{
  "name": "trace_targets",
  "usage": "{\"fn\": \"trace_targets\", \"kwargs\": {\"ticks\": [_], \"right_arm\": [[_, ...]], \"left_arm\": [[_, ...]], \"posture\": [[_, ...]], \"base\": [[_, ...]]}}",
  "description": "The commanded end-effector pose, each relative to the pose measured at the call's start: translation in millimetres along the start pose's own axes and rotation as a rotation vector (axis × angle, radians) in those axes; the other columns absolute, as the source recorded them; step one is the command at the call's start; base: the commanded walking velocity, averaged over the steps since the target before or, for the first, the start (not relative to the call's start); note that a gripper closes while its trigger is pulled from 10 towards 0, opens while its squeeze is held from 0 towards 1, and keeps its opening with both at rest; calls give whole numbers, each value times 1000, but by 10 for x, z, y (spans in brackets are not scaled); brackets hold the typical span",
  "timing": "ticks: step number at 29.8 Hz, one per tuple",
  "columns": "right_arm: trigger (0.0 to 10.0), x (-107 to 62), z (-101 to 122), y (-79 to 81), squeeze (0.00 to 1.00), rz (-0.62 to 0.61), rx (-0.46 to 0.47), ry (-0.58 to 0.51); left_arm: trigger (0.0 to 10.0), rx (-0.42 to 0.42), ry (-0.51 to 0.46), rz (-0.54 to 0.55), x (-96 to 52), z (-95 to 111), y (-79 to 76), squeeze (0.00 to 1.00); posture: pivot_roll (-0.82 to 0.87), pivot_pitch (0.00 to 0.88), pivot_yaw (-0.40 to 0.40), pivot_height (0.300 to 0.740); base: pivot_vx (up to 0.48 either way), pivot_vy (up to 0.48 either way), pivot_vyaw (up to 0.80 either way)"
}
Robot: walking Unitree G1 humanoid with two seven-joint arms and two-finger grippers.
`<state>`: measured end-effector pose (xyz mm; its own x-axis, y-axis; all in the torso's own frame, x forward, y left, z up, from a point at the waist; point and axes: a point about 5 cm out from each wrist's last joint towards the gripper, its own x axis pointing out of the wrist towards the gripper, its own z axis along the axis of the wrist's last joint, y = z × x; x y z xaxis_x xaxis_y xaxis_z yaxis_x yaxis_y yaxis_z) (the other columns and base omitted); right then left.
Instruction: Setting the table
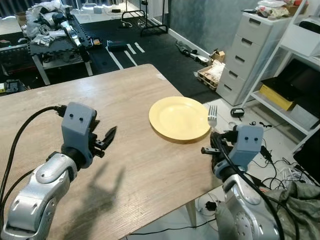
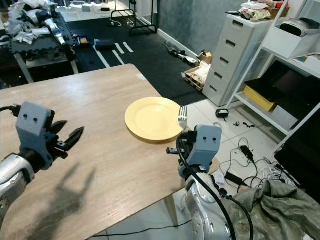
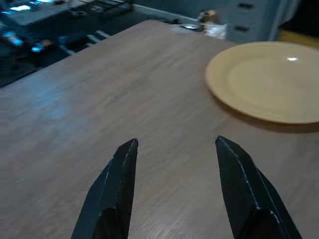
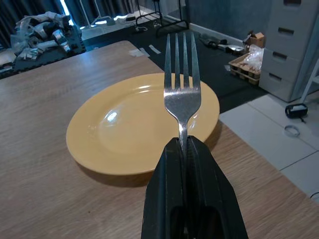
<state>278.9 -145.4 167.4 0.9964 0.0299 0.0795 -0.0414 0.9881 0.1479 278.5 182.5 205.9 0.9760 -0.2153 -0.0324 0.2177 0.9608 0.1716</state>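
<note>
Wooden table (image 1: 135, 165) boards are filling the near ground, pale and grained, with the far corner of the top pointing toward a dark floor. Closest in, the left gripper (image 1: 107, 139) is hovering above the bare wood on the robot's left side, its two black fingers (image 3: 115, 189) spread apart with nothing between them (the wrist view is showing table grain through the gap). On the robot's right, near the table's edge, the right gripper (image 1: 210, 145) is pinching the handle of a fork (image 4: 182, 92) between its closed fingers, holding it about level with the tines pointing forward. The fork is being held just beside the near right rim of the plate (image 1: 179, 118), and its tines are overlapping that rim in the head views, though whether it is touching the plate is unclear. The plate, yellow and round, is lying flat on the table toward the right edge, well apart from the left gripper. Beyond the table on the right, a grey drawer unit (image 1: 250, 55) is standing against the wall beside white shelving (image 1: 295, 75), with cables (image 1: 270, 160) trailing on the light floor below. Farther back on the left, a dark workbench (image 1: 55, 42) is carrying a heap of clutter
</note>
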Motion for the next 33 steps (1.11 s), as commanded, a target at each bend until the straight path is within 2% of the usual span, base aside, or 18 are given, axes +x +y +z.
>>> {"fn": "trace_targets", "kwargs": {"ticks": [1, 4, 10, 18, 21, 33], "right_arm": [[10000, -4, -51, -14, 0, -12, -6, 6], [10000, 3, -58, -19, 0, -24, -9, -2], [10000, 18, -116, -36, 0, -60, -17, 7], [10000, 26, -132, -77, 0, -78, -18, 11], [10000, 24, -158, -78, 0, -81, -19, 15], [10000, 29, -182, -77, 0, -79, -22, 21]], "left_arm": [[10000, 57, 30, 37, 25, -66, 7, 0], [10000, 66, 37, 47, 39, -86, 1, 0], [10000, -13, 24, 73, 87, -91, -90, 0], [10000, 1, 15, 79, 113, -79, -130, 0], [10000, -29, 0, 85, 130, -62, -137, 0], [10000, -34, -13, 95, 120, -58, -157, 0]], "posture": [[15, 0, 94, 740], [15, 0, 94, 740], [14, 0, 90, 740], [8, 0, 91, 740], [10, 0, 89, 740], [11, 0, 88, 740]], "base": [[0, 0, 0], [0, 0, 0], [0, 0, 0], [0, 0, 0], [0, 0, 0], [-22, 0, 0]]}}
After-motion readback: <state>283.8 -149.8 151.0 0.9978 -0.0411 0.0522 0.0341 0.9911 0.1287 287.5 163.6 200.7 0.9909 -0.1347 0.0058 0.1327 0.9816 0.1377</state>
